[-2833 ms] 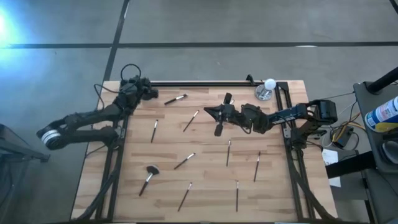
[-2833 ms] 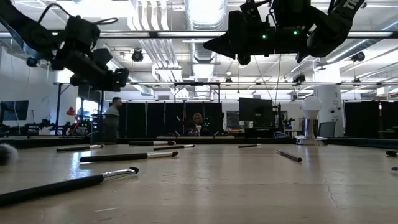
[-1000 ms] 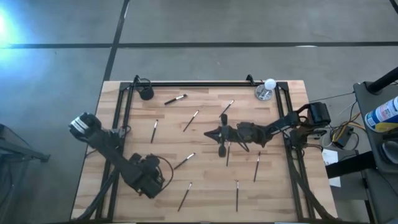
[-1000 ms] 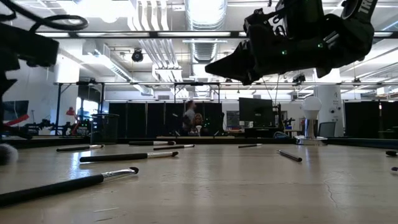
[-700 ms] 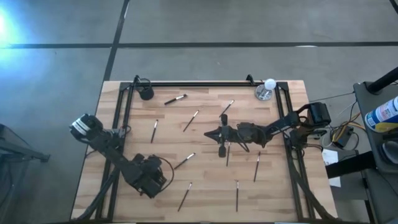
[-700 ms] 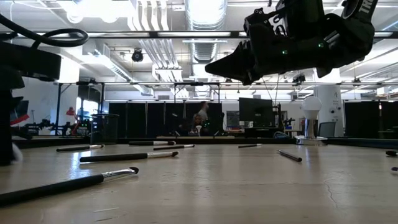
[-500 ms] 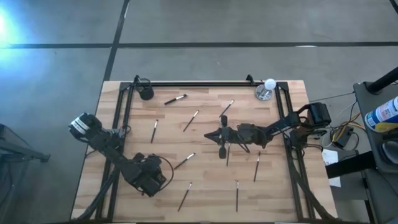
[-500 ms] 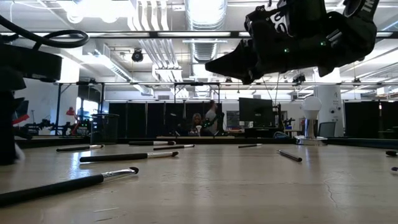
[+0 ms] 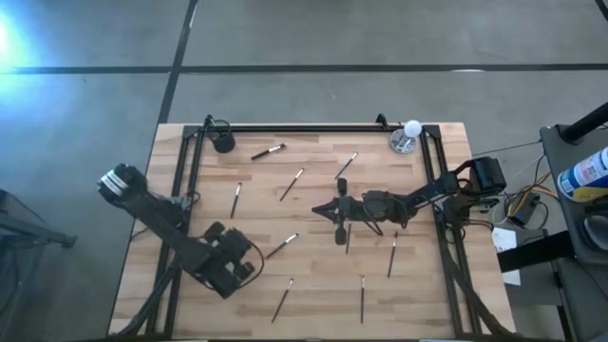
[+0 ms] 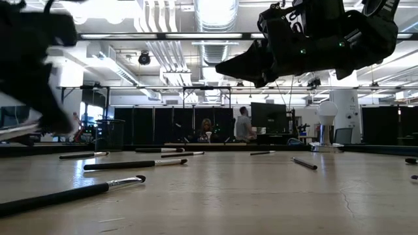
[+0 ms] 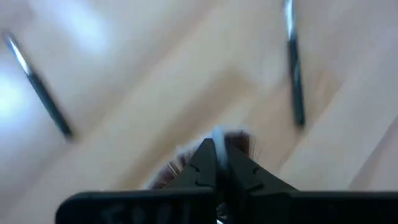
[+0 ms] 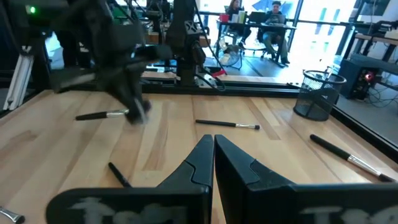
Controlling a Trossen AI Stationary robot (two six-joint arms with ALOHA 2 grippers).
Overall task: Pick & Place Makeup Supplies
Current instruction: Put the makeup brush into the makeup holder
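Observation:
My left gripper (image 9: 228, 269) is over the table's near left part, shut on the fluffy-headed brush. Its brown bristles (image 11: 239, 142) spread beside the fingertips (image 11: 217, 149) in the left wrist view; in the high view the gripper hides the brush. My right gripper (image 9: 338, 220) hangs shut above the middle of the table and holds nothing (image 12: 213, 146). Several thin dark brushes lie flat on the wood, among them one (image 9: 269, 151) near the far edge, one (image 9: 281, 246) right of my left gripper and one (image 9: 391, 254) toward the right. My left gripper pinches the fluffy brush between its two fingers close to the head, where bristles (image 11: 168, 175) fan out on both sides of the fingertips. It comes from above, pointing down. The low view shows the blurred gripper (image 10: 52, 121) above the table top, so the brush is lifted clear.
A small black cup (image 9: 223, 142) stands at the far left corner and a white ball on a silver base (image 9: 409, 135) at the far right corner. Dark rails (image 9: 304, 127) frame the far and side edges. People stand in the room behind (image 10: 243, 124).
My left gripper, which came down from the far left corner to the fluffy brush, has shut on it, risen off the wood and drawn a little toward the far edge, carrying the brush up; it is blurred with motion. My right arm moved lower and toward the near edge earlier, and has since kept nearly still.

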